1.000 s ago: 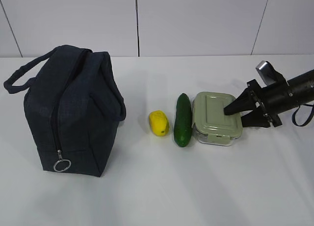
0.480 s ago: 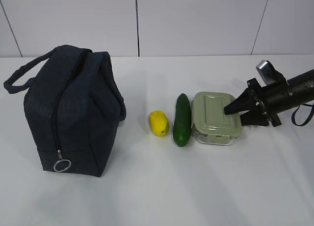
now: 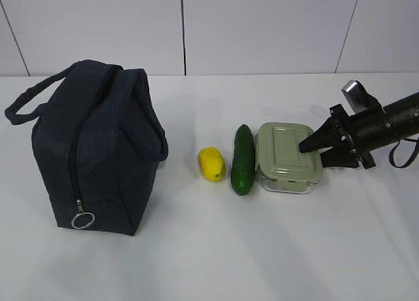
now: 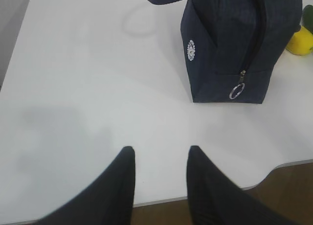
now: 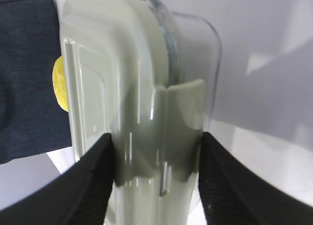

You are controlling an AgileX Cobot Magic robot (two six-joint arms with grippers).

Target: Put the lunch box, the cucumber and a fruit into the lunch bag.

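The lunch box (image 3: 288,158), clear with a sage-green lid, rests on the white table right of the cucumber (image 3: 243,160) and the yellow fruit (image 3: 212,163). My right gripper (image 3: 313,154) comes in from the right, one finger over the lid and one under the box's right end. In the right wrist view the gripper (image 5: 155,142) is shut on the lunch box (image 5: 127,88), both fingers pressed against it. The navy lunch bag (image 3: 98,150) stands upright at the left, zipper shut. My left gripper (image 4: 160,154) is open over bare table, short of the bag (image 4: 230,44).
The zipper's metal ring pull (image 3: 82,220) hangs low on the bag's near face. The table's front edge (image 4: 215,193) lies just under my left fingers. The bag's loop handle sticks out at its top.
My right gripper's fingers have closed in on the lunch box. The box and the cucumber beside it have shifted slightly left. The left gripper has not moved.
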